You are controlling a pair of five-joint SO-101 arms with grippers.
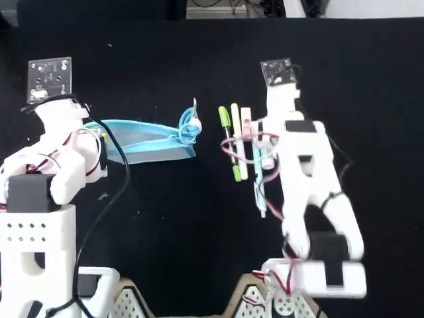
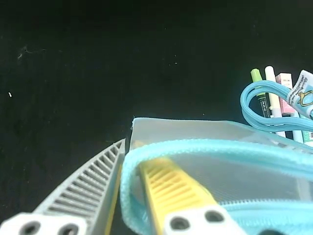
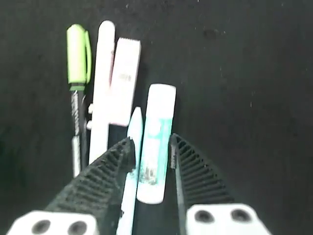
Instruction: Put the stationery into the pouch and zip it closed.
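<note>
The light-blue mesh pouch point(image 1: 149, 142) lies left of centre, its zip-pull loop point(image 1: 189, 126) at its right end. My left gripper point(image 1: 103, 147) is shut on the pouch's open rim point(image 2: 205, 147), with the yellow finger point(image 2: 166, 186) inside and the grey finger point(image 2: 88, 181) outside. The stationery lies in a row on the mat: a green marker point(image 3: 78, 54), a white pen point(image 3: 101, 83), a pink-white eraser box point(image 3: 124, 81), a light-blue pen point(image 3: 135, 128) and a glue stick point(image 3: 157, 122). My right gripper point(image 3: 150, 141) is open just above them, its fingers on either side of the glue stick.
The black mat point(image 1: 152, 218) covers the table. The two arm bases stand at the front edge, left point(image 1: 40, 265) and right point(image 1: 324, 271). A gap of bare mat separates the pouch's loop from the green marker point(image 1: 228, 132).
</note>
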